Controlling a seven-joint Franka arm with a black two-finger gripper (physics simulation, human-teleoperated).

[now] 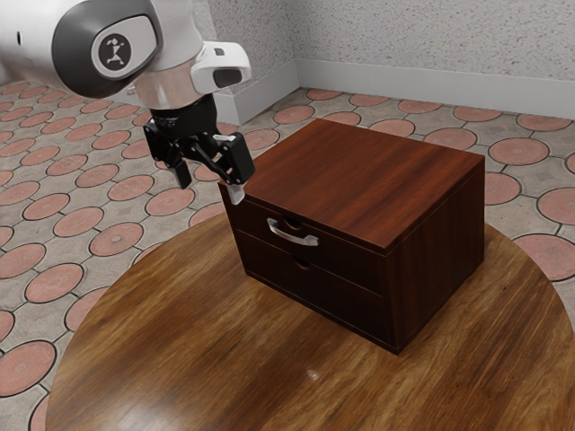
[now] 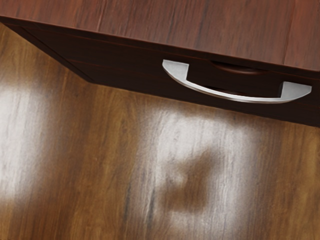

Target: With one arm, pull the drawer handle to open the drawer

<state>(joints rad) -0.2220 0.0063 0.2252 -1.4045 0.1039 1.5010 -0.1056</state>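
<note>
The drawer [image 1: 349, 255] sat shut in the cabinet [image 1: 368, 175]. The gripper [image 1: 209, 187] hung near its corner, jaws apart and empty, short of the handle [image 1: 292, 236].

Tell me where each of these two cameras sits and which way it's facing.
Exterior view: raised beside the arm, looking down across the round table at the cabinet; the arm and open gripper show at its upper left.
Wrist view: on the hand, looking down at the drawer handle and the table before it.
Shared: the drawer handle, the cabinet and the table.
</note>
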